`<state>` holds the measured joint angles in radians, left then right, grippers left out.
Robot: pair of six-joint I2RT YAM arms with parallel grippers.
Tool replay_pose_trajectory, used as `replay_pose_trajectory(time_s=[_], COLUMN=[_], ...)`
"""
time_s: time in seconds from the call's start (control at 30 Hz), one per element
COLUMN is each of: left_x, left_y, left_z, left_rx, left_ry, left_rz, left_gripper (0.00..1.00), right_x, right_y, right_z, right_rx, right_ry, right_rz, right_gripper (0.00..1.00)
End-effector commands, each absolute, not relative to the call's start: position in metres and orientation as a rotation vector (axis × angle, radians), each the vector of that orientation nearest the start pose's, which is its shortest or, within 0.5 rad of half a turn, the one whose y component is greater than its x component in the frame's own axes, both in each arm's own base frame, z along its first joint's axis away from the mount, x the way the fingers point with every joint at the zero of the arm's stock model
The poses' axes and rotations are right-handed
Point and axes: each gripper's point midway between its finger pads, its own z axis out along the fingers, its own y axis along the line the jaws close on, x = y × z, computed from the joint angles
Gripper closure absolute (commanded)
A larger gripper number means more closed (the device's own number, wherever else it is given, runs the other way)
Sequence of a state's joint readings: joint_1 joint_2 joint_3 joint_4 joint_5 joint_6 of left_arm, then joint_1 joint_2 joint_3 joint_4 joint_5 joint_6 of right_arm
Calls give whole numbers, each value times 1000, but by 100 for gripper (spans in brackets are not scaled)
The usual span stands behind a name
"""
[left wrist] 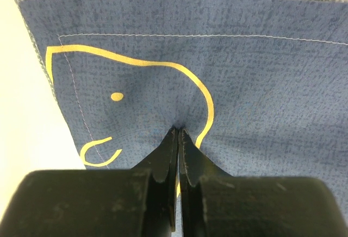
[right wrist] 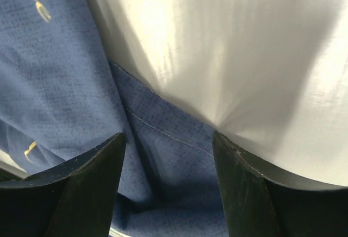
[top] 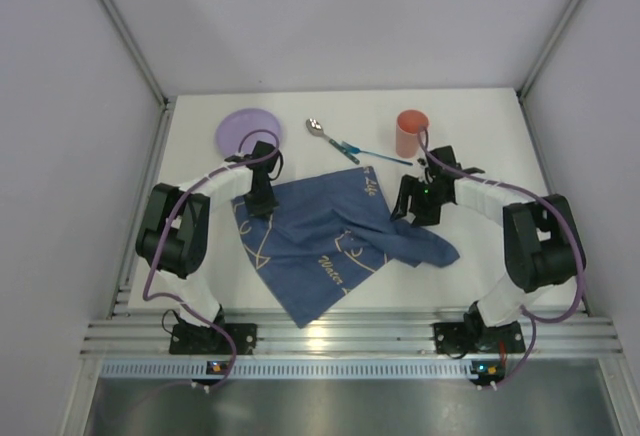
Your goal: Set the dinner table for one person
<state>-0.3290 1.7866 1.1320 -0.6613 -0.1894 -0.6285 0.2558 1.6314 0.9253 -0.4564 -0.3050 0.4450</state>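
A blue cloth [top: 320, 241] with yellow fish drawings lies rumpled on the white dinner table [top: 490, 156]. My left gripper [top: 262, 202] is near the cloth's far left corner. In the left wrist view this gripper [left wrist: 178, 130] is shut, and the cloth [left wrist: 244, 74] puckers at the fingertips. My right gripper [top: 415, 211] hovers at the cloth's right side. In the right wrist view it [right wrist: 168, 135] stands open, astride a stitched edge of the cloth [right wrist: 54, 85], with bare table [right wrist: 244, 57] beyond.
A purple plate [top: 249, 131] sits at the far left. A spoon [top: 318, 128] with a dark green handle lies in the far middle, and an orange cup [top: 411, 132] stands to its right. A slotted aluminium rail [top: 350, 336] edges the near side.
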Motion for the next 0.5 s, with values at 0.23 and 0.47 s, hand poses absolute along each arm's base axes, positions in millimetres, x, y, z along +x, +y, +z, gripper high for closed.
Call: replay_pose_trajectory(time_s=[0.23,0.47], left_x=[304,307], left_y=[-83,-86], left_z=[16,13], left_rx=[-451,-457], left_ry=[2834,2838], left_rz=[173,160], left_gripper=[99,100], right_x=[310,295], right_y=[115,139], right_z=[59,39], right_rx=[240,124], right_ry=[2652,2735], right_rz=[530,476], right_gripper=[36,36])
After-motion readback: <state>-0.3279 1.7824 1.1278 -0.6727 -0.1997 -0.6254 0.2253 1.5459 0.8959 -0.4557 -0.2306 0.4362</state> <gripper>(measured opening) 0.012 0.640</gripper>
